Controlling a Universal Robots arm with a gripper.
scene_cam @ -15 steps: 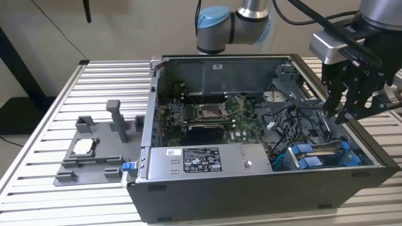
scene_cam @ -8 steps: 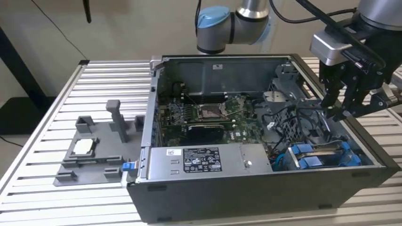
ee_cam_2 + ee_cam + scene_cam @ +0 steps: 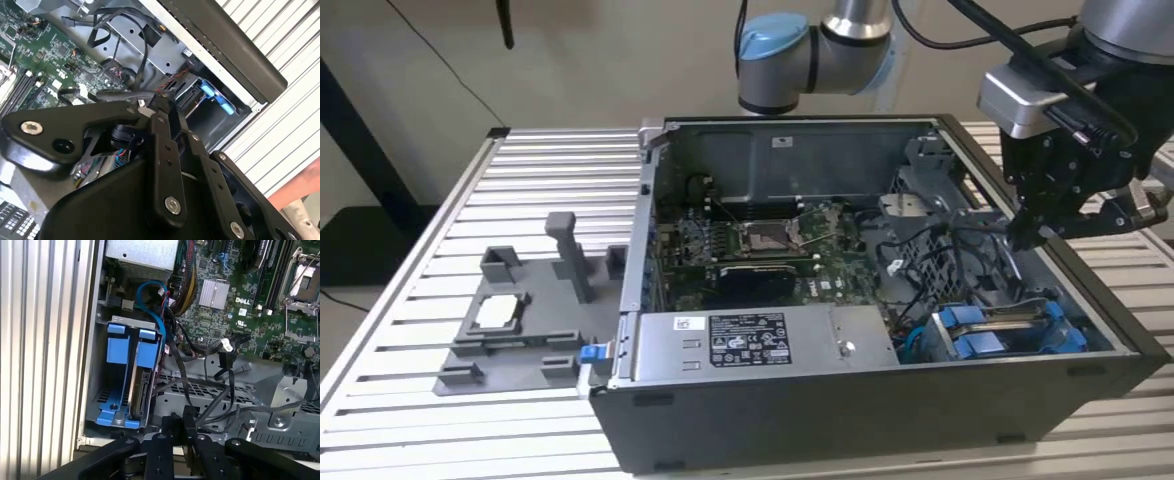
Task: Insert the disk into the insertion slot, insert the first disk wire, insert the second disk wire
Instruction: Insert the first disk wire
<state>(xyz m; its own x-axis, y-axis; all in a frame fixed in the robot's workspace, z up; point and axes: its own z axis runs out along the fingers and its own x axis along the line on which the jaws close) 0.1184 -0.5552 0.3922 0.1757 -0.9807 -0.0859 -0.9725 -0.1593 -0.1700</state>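
Gripper (image 3: 182, 429) — jaws closed — clamps black wire connector (image 3: 186, 415).

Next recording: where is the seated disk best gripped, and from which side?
Grip the blue carrier frame at its end, coming from the open side of the case. The disk stands edge-on inside the insertion slot, so probably only that edge offers a hold.

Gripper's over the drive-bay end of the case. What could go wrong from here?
Loose black cables lie tangled just ahead of the gripper; it may snag or drag them. The disk sits in the insertion slot between blue rails, so an off-line approach could hit the rails or bay wall.
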